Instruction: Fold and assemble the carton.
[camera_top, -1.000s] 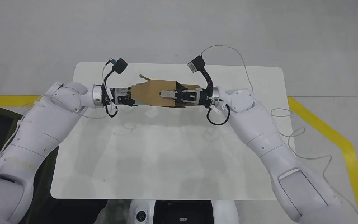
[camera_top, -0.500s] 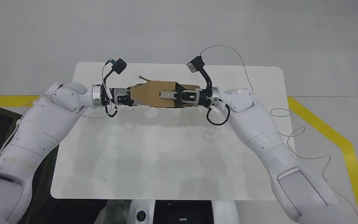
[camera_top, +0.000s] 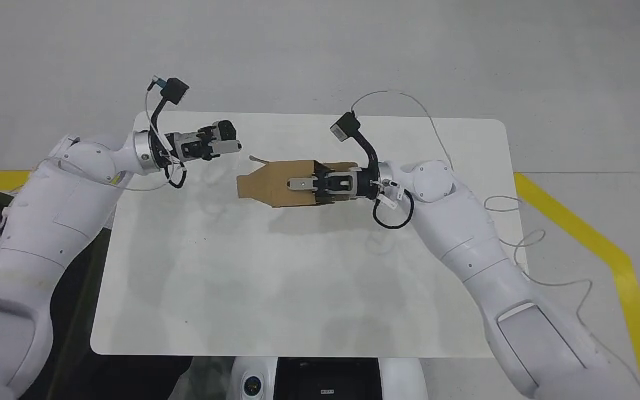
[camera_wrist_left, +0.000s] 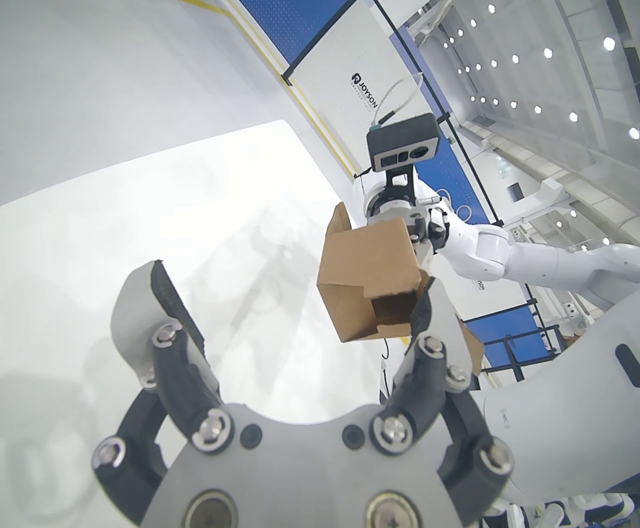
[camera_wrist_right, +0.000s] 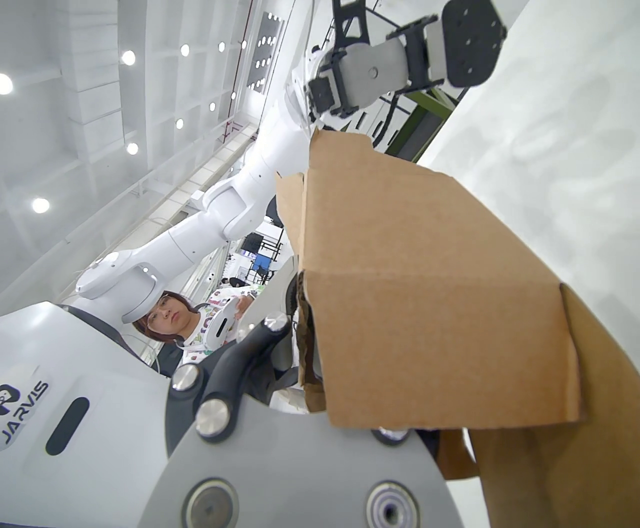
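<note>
The right claw (camera_top: 300, 185) is clamped on the carton (camera_top: 268, 183), with one finger lying along the top panel. I cannot tell whether the other is inside or underneath. The left claw (camera_top: 224, 137) is spread wide, with nothing between its pads (camera_wrist_left: 172, 305).

Position: the carton is held by the right claw alone, over the far middle of the table (camera_top: 300, 300). From the left wrist view it looks to hang clear of the surface. It is a half-formed sleeve. The end facing the left claw is not shut: the flaps are partly turned in, with a dark opening between them.

Handling (judgement): it looks like thin brown corrugated board, so it should be light. One claw carries it with no visible sag. The panels should be stiff, the score lines should give easily, and loose flaps will swing. A hard pinch would likely dent a wall. The dry matt surface should not slip on rubber pads. Best holds:
- for carrying, a wall close to a corner crease;
- for folding, a flap near its free edge, pushed about its score.

Pose: the right forearm comes in from the right side of the table, wrist level, claw pointing across toward the left arm. The left arm is up at the far left corner, wrist about level, claw aimed at the open end of the carton and well apart from it.
</note>
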